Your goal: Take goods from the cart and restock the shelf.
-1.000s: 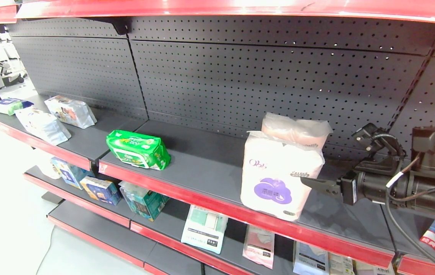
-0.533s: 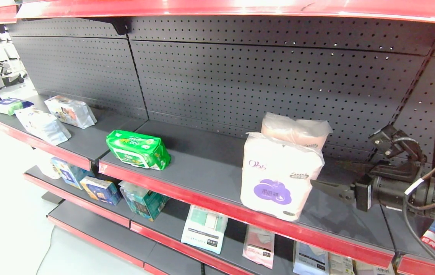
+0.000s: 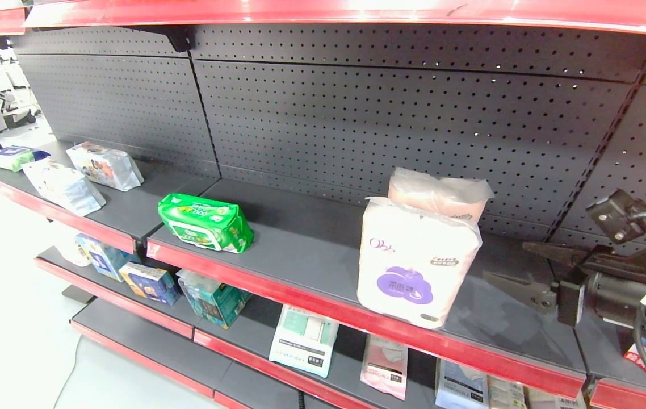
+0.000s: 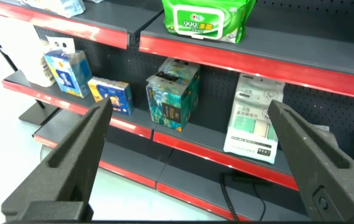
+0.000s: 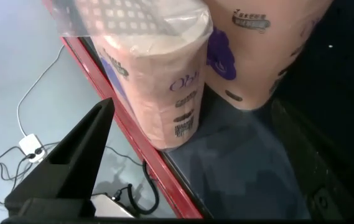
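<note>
Head camera looks down across the shelf (image 3: 300, 244) from its front. Left wrist camera shares the green wipes pack (image 4: 208, 18); right wrist camera, very near, shares the tissue pack (image 5: 158, 81).

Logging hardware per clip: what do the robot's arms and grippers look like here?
The right gripper has two dark grey, wedge-shaped fingers tapering to points, on a black cylindrical wrist. A small black camera sits on a bracket above it, and a black cable with a white tag loops alongside. The left gripper has the same matte dark grey wedge fingers.
</note>
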You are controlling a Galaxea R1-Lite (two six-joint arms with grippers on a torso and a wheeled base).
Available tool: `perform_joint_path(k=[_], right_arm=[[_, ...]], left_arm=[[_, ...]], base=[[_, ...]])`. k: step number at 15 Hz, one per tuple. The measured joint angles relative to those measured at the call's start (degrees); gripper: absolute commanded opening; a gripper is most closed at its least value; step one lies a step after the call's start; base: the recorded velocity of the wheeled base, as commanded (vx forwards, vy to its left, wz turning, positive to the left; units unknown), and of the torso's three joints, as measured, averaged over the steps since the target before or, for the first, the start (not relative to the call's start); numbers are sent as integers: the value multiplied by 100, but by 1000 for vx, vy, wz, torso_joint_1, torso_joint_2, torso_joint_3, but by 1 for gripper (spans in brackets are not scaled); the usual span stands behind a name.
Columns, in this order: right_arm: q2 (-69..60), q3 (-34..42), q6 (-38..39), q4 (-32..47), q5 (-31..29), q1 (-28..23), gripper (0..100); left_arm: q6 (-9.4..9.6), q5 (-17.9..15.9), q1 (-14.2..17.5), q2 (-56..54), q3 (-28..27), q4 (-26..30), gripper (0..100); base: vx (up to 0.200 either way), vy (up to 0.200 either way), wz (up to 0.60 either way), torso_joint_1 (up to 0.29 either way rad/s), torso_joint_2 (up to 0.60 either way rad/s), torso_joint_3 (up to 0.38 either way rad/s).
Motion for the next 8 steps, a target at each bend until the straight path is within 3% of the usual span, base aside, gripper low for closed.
perform_joint_path(k=[5, 8], right_arm=[[-1078, 661, 189, 22, -69, -227, 100], [-1946, 1083, 202, 38, -435, -456, 100]], left_arm=[[0, 0, 2, 0, 0, 0, 100], [0, 2, 0, 0, 0, 1, 100]], base=[[0, 0, 0, 0, 0, 0], [0, 0, 0, 0, 0, 0]])
